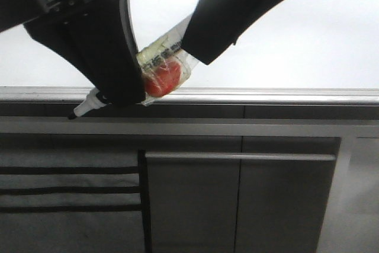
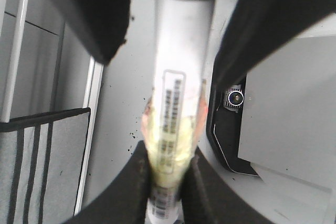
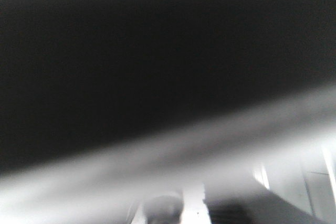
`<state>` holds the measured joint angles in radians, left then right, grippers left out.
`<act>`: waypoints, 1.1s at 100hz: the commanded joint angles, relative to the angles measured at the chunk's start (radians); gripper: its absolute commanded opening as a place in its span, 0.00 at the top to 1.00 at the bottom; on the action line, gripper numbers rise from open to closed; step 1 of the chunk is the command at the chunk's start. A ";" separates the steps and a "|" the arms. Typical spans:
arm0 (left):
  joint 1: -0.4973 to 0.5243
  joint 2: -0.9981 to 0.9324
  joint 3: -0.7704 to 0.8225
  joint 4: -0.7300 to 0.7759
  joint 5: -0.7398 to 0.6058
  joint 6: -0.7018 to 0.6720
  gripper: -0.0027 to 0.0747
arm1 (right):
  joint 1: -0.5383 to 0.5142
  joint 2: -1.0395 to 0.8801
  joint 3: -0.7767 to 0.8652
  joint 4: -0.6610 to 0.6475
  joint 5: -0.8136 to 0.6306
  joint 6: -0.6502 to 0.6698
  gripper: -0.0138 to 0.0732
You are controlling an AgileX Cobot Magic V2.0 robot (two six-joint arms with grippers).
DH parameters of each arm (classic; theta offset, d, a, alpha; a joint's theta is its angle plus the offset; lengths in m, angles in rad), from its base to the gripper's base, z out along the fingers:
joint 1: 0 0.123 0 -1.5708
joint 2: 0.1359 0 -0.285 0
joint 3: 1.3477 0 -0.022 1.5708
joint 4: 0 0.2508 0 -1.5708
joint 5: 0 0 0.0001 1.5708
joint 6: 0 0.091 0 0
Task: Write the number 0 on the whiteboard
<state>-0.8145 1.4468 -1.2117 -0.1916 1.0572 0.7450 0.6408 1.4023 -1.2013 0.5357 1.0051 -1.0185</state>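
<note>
The whiteboard (image 1: 296, 39) fills the upper front view, glossy white, with a grey edge rail (image 1: 278, 95) below it. No number 0 shows on it. My left gripper (image 1: 118, 94) is shut on a white marker (image 1: 159, 51) wrapped in yellowish tape, with a red patch (image 1: 163, 80). The marker's black tip (image 1: 74, 115) points down-left below the rail. In the left wrist view the fingers (image 2: 131, 187) clamp the marker (image 2: 184, 51). My right gripper (image 1: 204, 42) is at the marker's other end, its dark fingers (image 2: 94, 14) standing apart on either side. The right wrist view is blurred and dark.
Dark grey cabinet panels (image 1: 237, 199) lie below the rail, with a grey panel with black stripes (image 1: 65, 197) at the left. A black device with a small lens (image 2: 234, 98) shows in the left wrist view beside a grey box (image 2: 294, 103).
</note>
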 commanded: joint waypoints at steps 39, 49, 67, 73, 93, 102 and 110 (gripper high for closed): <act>-0.003 -0.027 -0.032 -0.013 -0.030 -0.006 0.99 | 0.000 -0.027 -0.034 0.070 -0.001 -0.040 0.72; -0.003 -0.027 -0.032 -0.013 -0.030 -0.006 0.99 | 0.000 -0.027 -0.034 0.070 0.001 -0.040 0.83; -0.003 -0.027 -0.032 -0.009 -0.030 -0.006 0.99 | 0.000 -0.027 -0.034 0.070 0.008 -0.040 0.87; -0.003 -0.027 -0.032 -0.009 -0.032 -0.006 0.97 | 0.000 -0.027 -0.034 0.070 0.013 -0.040 0.87; -0.001 -0.029 -0.032 -0.009 -0.052 -0.040 0.58 | 0.000 -0.029 -0.034 0.070 0.014 -0.040 0.87; 0.016 -0.041 -0.032 -0.009 -0.078 -0.086 0.44 | -0.009 -0.031 -0.034 0.070 0.014 -0.040 0.87; 0.041 -0.069 -0.030 -0.028 -0.080 -0.088 0.42 | -0.032 -0.041 -0.034 0.070 0.025 -0.037 0.87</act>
<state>-0.7961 1.4404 -1.2117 -0.1816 1.0205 0.6869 0.6303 1.4042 -1.2050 0.5705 1.0361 -1.0508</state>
